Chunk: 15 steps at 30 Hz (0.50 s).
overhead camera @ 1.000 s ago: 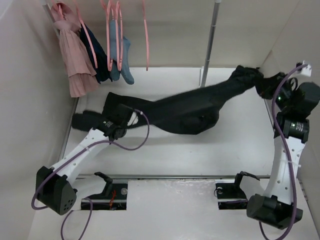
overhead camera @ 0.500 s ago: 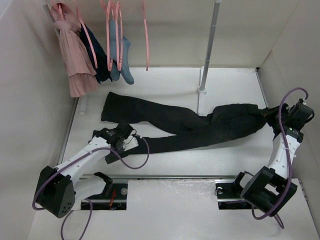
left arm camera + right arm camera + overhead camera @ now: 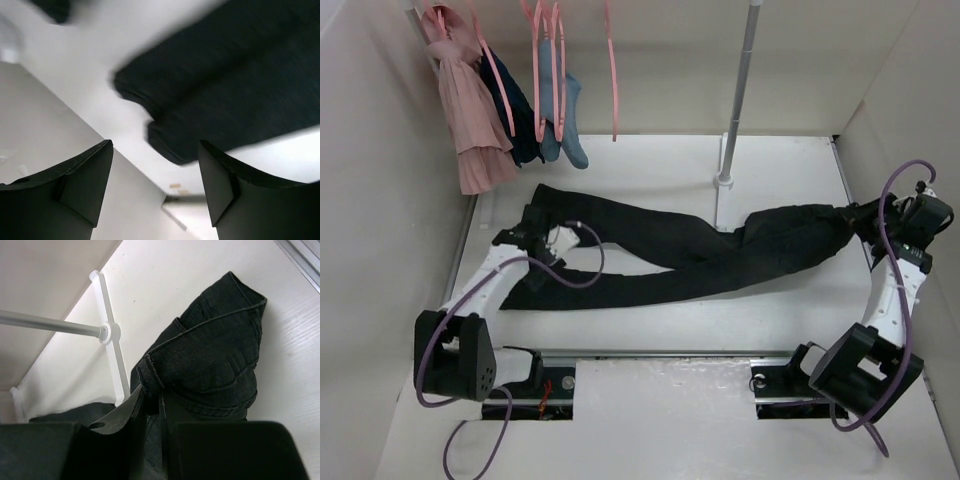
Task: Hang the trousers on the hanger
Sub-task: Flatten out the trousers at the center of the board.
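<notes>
The black trousers (image 3: 700,250) lie stretched across the table, legs to the left and waistband to the right. My right gripper (image 3: 872,226) is shut on the waistband (image 3: 200,360), with denim pinched between its jaws at the right wall. My left gripper (image 3: 520,238) hovers open over the leg ends at the left, holding nothing. In the left wrist view both fingers (image 3: 85,185) stand wide apart and the leg cuffs (image 3: 165,135) lie beyond them. An empty pink hanger (image 3: 612,70) hangs from the rail at the back.
Pink (image 3: 465,115), navy (image 3: 518,120) and light-blue (image 3: 567,120) garments hang on pink hangers at the back left. A rack pole (image 3: 740,90) rises from a white foot (image 3: 723,182) just behind the trousers. White walls close in on the left and right.
My left gripper has opened and let go of the trouser leg, and moved down. The right gripper lowered the waistband; the trouser legs now lie flat.
</notes>
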Available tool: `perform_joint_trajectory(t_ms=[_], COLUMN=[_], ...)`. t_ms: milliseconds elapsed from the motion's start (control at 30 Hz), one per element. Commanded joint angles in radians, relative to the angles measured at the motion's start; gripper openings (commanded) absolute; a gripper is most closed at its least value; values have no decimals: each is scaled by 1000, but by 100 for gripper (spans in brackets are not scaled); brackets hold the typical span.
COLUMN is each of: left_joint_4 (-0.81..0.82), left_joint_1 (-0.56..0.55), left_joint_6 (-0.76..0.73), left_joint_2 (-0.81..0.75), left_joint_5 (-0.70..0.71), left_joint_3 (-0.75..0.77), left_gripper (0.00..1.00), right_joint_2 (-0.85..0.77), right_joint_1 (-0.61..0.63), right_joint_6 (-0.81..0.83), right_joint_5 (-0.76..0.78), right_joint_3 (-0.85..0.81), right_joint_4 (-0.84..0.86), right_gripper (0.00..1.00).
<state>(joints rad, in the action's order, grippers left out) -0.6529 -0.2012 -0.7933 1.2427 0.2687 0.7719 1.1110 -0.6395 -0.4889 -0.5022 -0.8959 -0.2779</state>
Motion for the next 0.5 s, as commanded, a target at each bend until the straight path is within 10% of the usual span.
perform_joint_trajectory(t_ms=[0, 467], left_joint_4=[49, -65], left_joint_1=[100, 359], left_joint_6=[46, -29], left_joint_2=[41, 181], left_joint_5=[-146, -459], left_joint_3=[111, 139], left_gripper=[65, 61], right_joint_2=[27, 18], right_joint_1=[47, 199], right_joint_6=[62, 153], right_joint_5=[-47, 87], right_joint_3=[-89, -114], right_joint_4=[59, -7], right_gripper=[0, 0])
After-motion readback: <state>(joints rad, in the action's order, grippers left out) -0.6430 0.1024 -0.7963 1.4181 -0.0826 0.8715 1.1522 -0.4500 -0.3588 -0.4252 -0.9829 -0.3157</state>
